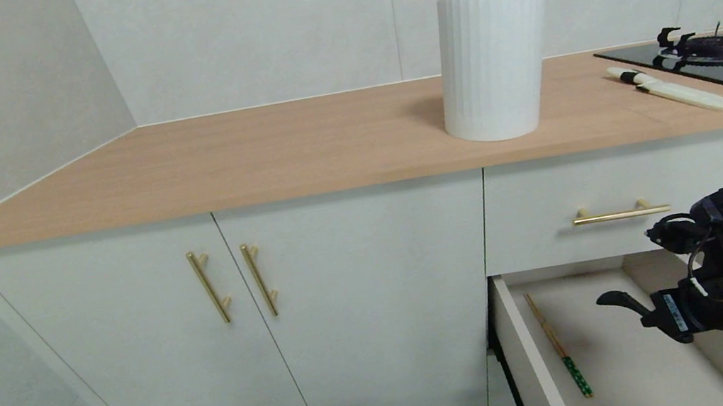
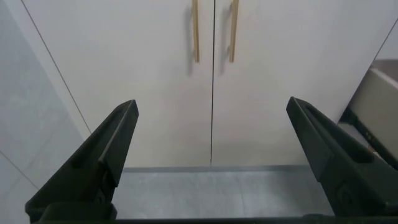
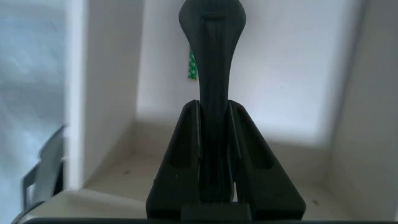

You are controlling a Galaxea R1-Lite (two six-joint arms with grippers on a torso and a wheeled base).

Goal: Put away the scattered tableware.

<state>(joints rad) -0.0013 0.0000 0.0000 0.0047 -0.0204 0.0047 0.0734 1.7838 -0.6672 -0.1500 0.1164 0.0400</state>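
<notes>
A pair of wooden chopsticks (image 1: pixel 559 349) with green ends lies flat in the open lower drawer (image 1: pixel 525 357), along its left wall. My right gripper (image 1: pixel 612 299) hovers over the drawer's middle, right of the chopsticks, with its fingers closed on a black spoon. The right wrist view shows the gripper holding the spoon and the green chopstick end (image 3: pixel 192 65) beyond its tip. A white knife (image 1: pixel 670 89) lies on the counter, right of a tall white ribbed holder (image 1: pixel 494 61). My left gripper (image 2: pixel 211 155) is open, low in front of the cabinet doors (image 2: pixel 211 81).
A black gas stove (image 1: pixel 719 53) sits at the counter's far right, just behind the knife. A shut drawer with a gold handle (image 1: pixel 621 214) is above the open one. The wooden counter (image 1: pixel 219 160) stretches left of the holder. The open drawer's corner (image 2: pixel 379 93) juts out beside the doors.
</notes>
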